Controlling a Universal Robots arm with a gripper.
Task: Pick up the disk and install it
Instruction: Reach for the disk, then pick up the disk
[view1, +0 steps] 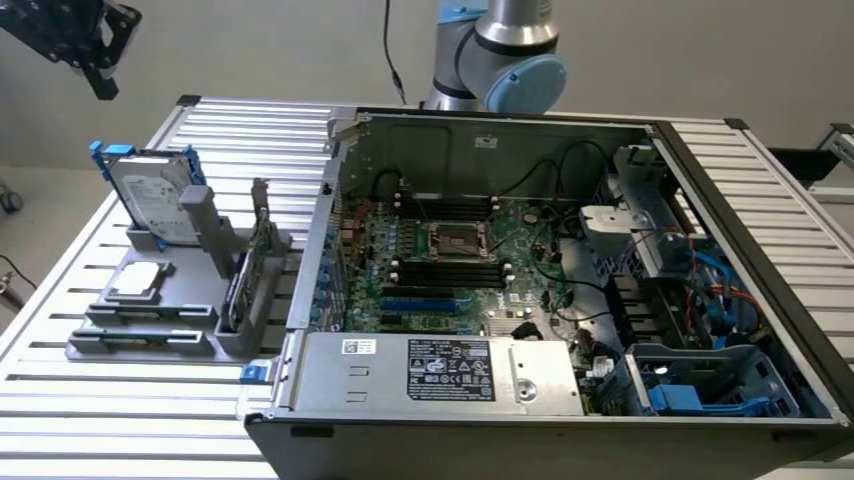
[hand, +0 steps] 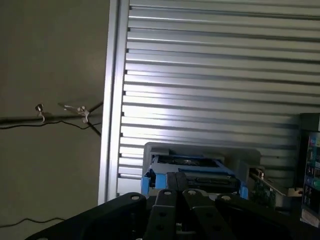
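Gripper (view1: 100, 85) (hand: 178, 194) clenched, empty, at 11 o'clock in exterior view. Disk (view1: 151, 195) (hand: 189, 169) upright in grey rack (view1: 167, 300) at 9 o'clock, well apart.

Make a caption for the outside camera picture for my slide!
Shut gripper hangs high above the disk, upright in its grey rack beside the open computer case.

A ribbed aluminium table (view1: 120, 420) is seen bearing two loads: a grey plastic fixture (view1: 147, 335), set near the exterior view's left edge, and an opened computer tower (view1: 454, 155), laid on its side just beside the fixture and spread across the slats towards the exterior view's right.
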